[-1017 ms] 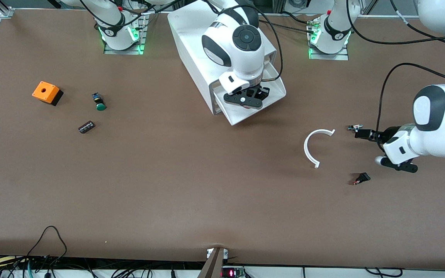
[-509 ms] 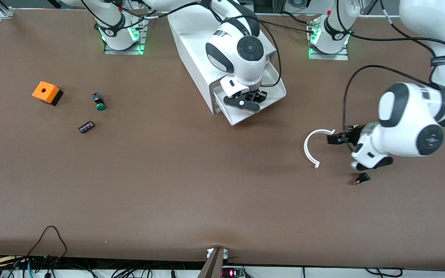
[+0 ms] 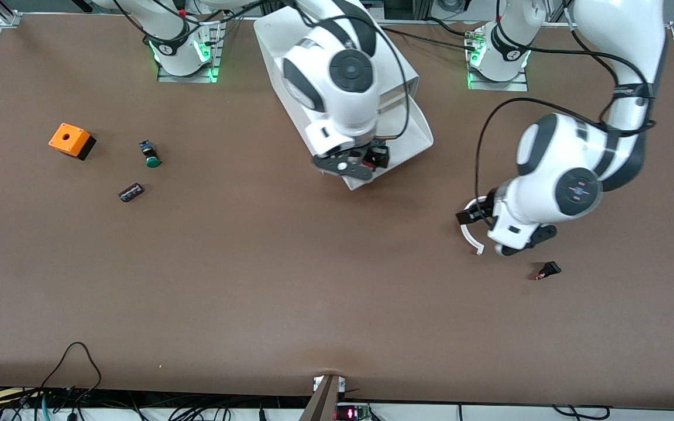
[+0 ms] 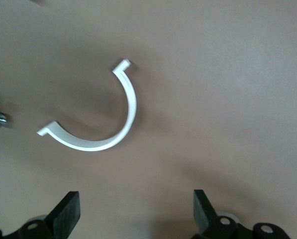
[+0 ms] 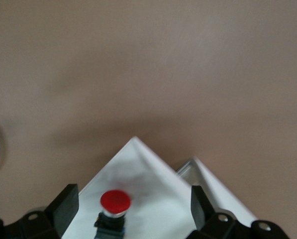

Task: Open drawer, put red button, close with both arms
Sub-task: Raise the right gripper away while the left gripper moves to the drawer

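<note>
Hovering over the drawer (image 3: pixel 413 137) and red button (image 5: pixel 115 200), right gripper (image 5: pixel 133 209) jaws apart; left gripper (image 4: pixel 136 214) likewise.

right gripper (image 3: pixel 366 161) over open drawer (image 3: pixel 398 149) | left gripper (image 3: pixel 474 216) over white clip (image 3: pixel 470 234)

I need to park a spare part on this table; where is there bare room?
Bare brown tabletop spans the stretch nearer the camera than the white plastic C-shaped clip and the small black block. It is crowded around the open white drawer, holding the red-capped button.
</note>
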